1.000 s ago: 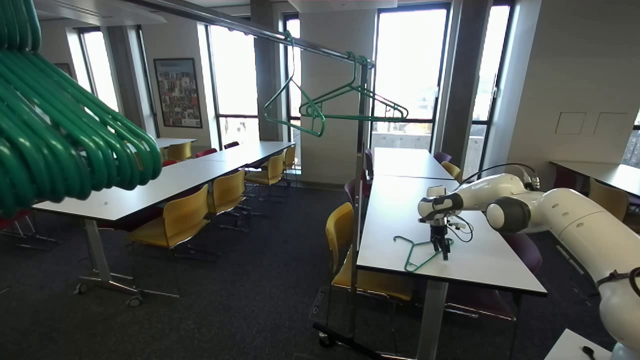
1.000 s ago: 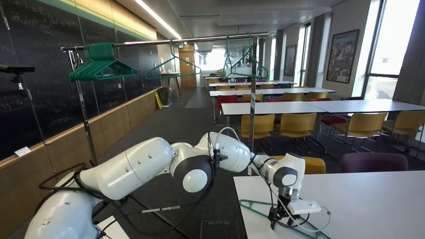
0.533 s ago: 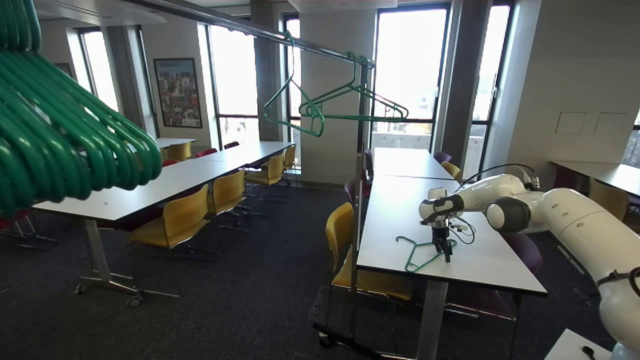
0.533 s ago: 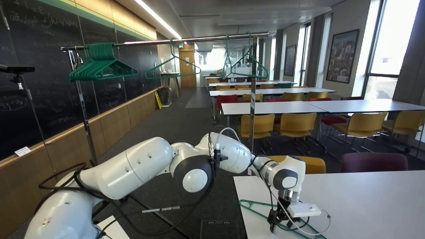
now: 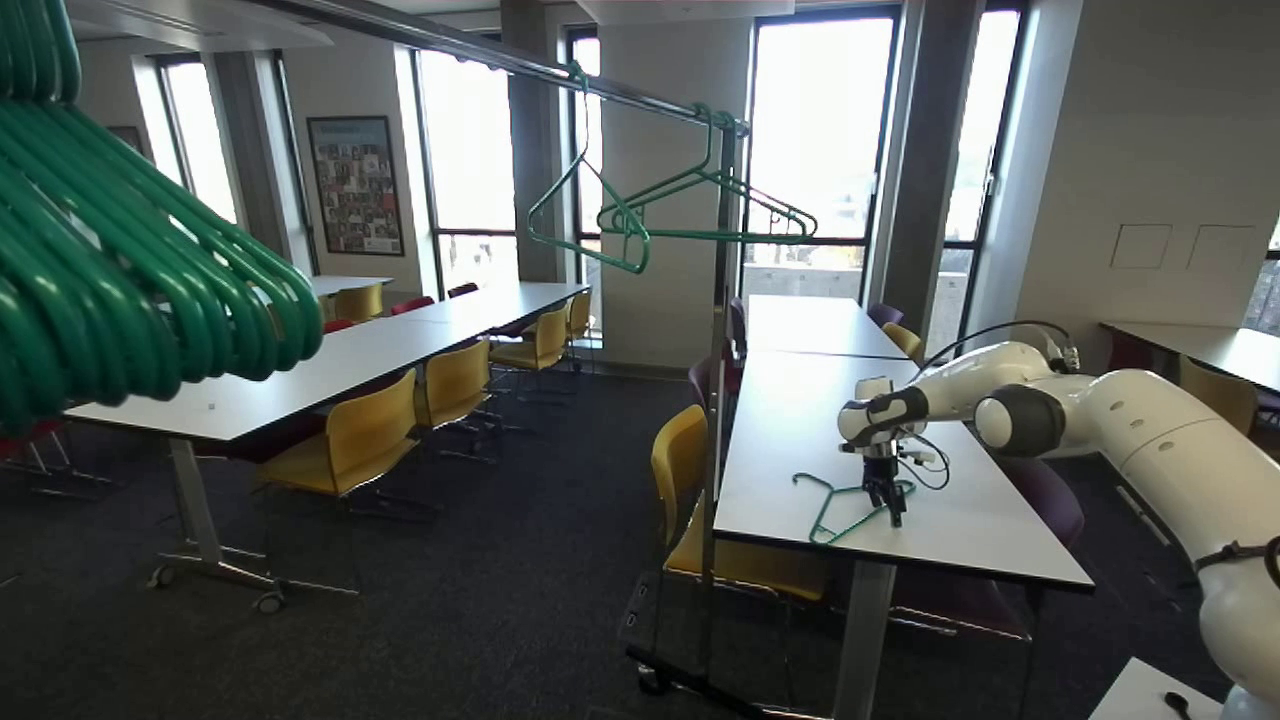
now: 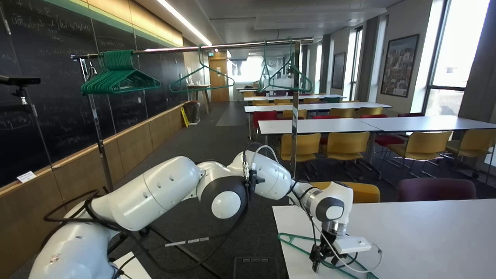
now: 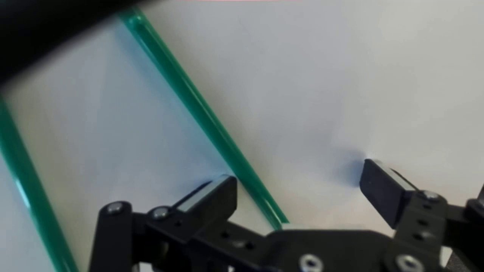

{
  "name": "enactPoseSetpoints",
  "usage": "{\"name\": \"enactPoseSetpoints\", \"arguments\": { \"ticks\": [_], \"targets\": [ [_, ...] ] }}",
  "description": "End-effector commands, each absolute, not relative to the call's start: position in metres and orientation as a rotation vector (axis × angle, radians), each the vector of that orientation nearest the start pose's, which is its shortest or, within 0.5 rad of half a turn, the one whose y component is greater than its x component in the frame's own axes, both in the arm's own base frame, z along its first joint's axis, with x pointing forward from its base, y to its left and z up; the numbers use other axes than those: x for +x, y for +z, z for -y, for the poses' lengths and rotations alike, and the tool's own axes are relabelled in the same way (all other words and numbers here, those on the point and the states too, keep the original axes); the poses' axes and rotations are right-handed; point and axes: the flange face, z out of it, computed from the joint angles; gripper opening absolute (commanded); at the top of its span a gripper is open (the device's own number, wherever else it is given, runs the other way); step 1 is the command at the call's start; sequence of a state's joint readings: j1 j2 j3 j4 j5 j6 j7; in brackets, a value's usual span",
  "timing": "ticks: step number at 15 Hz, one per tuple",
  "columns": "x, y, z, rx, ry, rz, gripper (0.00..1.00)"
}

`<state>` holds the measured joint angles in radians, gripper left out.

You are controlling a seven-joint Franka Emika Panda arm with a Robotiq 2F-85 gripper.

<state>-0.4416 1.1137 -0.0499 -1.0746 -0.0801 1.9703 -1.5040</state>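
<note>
A green plastic hanger (image 5: 853,525) lies flat on a white table (image 5: 800,400), near its edge; it also shows in an exterior view (image 6: 294,245). My gripper (image 5: 886,510) points down over the hanger, close to the table top. In the wrist view the gripper (image 7: 298,170) is open, and one hanger bar (image 7: 202,117) runs slantwise between the fingers. The left fingertip is right beside this bar, touching or almost touching. The right finger stands well apart from it. Another bar of the hanger shows at the left edge. Part of the hanger is hidden behind the gripper.
A metal clothes rail (image 6: 232,43) stands beside the table. It carries a tight bunch of green hangers (image 6: 120,77) at one end and 3 spaced ones. A rail post (image 5: 718,330) rises close to the table. Yellow chairs (image 5: 683,465) stand at the table side.
The gripper and the hanger have shifted slightly together along the table. The arm's elbow has moved up a little. The fingers remain apart.
</note>
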Motion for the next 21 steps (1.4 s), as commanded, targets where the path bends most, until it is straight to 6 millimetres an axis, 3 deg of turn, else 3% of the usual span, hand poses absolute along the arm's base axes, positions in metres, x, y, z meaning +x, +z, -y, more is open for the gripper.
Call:
{"name": "enactPoseSetpoints", "arguments": {
  "ticks": [1, 11, 21],
  "targets": [
    [0.637, 0.137, 0.339, -2.608, 0.305, 1.596, 1.0],
    [0.589, 0.151, 0.332, -2.65, 0.282, 1.578, 1.0],
    [0.567, 0.156, 0.319, -2.614, 0.308, 1.541, 1.0]
  ]
}}
